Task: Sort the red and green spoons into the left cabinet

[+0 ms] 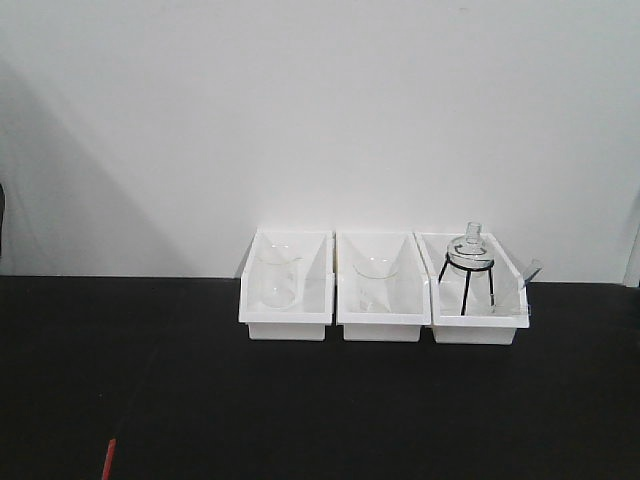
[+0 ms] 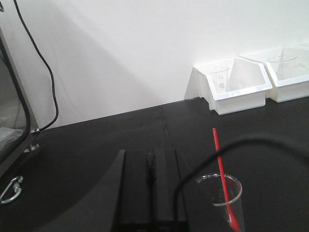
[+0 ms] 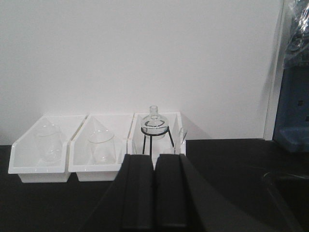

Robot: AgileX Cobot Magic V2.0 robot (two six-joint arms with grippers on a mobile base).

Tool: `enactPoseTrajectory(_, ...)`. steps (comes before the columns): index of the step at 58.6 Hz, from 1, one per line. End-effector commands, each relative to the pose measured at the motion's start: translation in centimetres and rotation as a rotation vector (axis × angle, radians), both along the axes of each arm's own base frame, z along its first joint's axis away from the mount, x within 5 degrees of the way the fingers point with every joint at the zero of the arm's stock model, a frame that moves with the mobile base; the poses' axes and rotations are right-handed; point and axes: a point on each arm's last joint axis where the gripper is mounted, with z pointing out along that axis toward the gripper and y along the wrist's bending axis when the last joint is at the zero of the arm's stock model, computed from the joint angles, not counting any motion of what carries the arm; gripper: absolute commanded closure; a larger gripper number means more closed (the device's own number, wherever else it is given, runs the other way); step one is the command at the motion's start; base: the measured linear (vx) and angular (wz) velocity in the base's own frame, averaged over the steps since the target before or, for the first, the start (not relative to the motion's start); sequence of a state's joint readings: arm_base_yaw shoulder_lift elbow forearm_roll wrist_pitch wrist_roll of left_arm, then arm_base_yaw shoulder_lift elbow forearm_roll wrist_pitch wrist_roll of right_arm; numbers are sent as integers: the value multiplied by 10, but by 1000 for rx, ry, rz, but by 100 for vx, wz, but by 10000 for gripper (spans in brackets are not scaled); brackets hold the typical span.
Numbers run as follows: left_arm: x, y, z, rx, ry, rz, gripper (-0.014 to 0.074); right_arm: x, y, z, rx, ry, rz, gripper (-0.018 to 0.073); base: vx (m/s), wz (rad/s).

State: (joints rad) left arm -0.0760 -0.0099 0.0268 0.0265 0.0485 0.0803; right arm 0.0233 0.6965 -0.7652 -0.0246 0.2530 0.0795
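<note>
Red spoon (image 2: 219, 159): you've got it standing in a clear beaker (image 2: 210, 199) on the black table (image 2: 96, 140). The bowl end is down inside the glass, and the handle leans over the rim toward the back wall (image 1: 320, 100). The front view catches only its red tip at the bottom edge, left of centre.

The clear beaker sits just right of your left gripper (image 2: 150, 153), near it but not touching. The left gripper's fingers are pressed together with only a thin seam showing and nothing between them. A black cable (image 2: 251, 140) arcs across in front of the beaker rim.

Your right gripper (image 3: 153, 158) is the same, fingers together and holding nothing. It hovers over the table and faces the bins.

Three white bins stand side by side against the wall, well apart from the spoon:
- The left bin (image 1: 286, 330) holds a small beaker (image 1: 278, 280).
- The middle bin (image 1: 382, 330) holds a second small beaker (image 1: 377, 283).
- The right bin (image 1: 478, 334) holds a round flask (image 1: 470, 250) on a black tripod stand (image 1: 465, 285).

At the left edge of the left wrist view there's a dark-framed panel (image 2: 14, 96) with grey behind it; you can't tell from this whether it's the cabinet. A metal ring latch (image 2: 10, 189) sits below it at the table edge.

At the right edge of the right wrist view there's a blue object (image 3: 292, 116), too cropped to tell what it is.
</note>
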Motion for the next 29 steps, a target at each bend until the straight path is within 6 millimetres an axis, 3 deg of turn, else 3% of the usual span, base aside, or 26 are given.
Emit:
enactPoseTrajectory(1, -1, 0, 3, -18, -82, -5, 596, 3, 0, 17, 21, -97, -1, 559, 0, 0)
enactPoseTrajectory(17, -1, 0, 3, -18, -82, -5, 596, 4, 0, 15, 25, -77, -1, 485, 0, 0)
enactPoseTrajectory(29, -1, 0, 3, -18, -82, -5, 596, 4, 0, 14, 22, -66, -1, 273, 0, 0)
